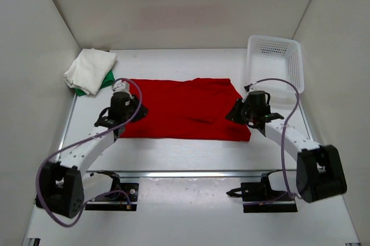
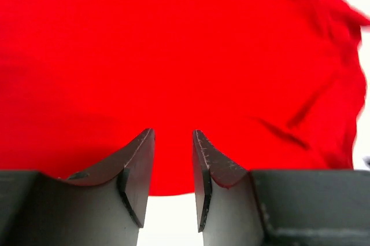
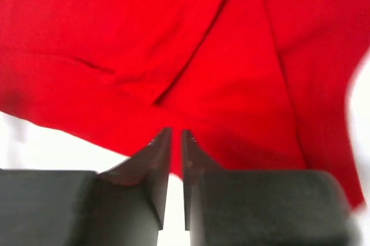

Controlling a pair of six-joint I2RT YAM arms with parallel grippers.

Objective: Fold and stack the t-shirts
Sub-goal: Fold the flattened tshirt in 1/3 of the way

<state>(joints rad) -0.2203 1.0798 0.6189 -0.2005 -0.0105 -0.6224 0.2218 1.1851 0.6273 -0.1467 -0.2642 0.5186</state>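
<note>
Left gripper (image 2: 173, 133) first: its jaws stand partly apart, a narrow gap with nothing clamped in it. The near hem of the red t-shirt (image 2: 173, 55) runs right across that gap. The right gripper (image 3: 177, 133) is pinched down to a sliver, tips hovering above the shirt, short of its near edge, by a diagonal fold. Honestly, its wrist view is blurry, but I can tell there's no cloth between the pads.

Going outward, the red shirt spreads away from both grippers as a wide rectangle on the table (image 1: 191, 153), with a few creases on the right gripper's side. Beyond the left gripper, off to its outer side, the folded off-white t-shirt (image 1: 88, 69) sits on top of the green t-shirt (image 1: 106, 80). Past the right gripper is a white mesh basket (image 1: 272, 39).

What could go wrong, in my opinion: if only one side has the hem, lifting would drag the shirt crooked and bunch it. The left jaws could also close on just the top layer, so the fold comes out lopsided.
</note>
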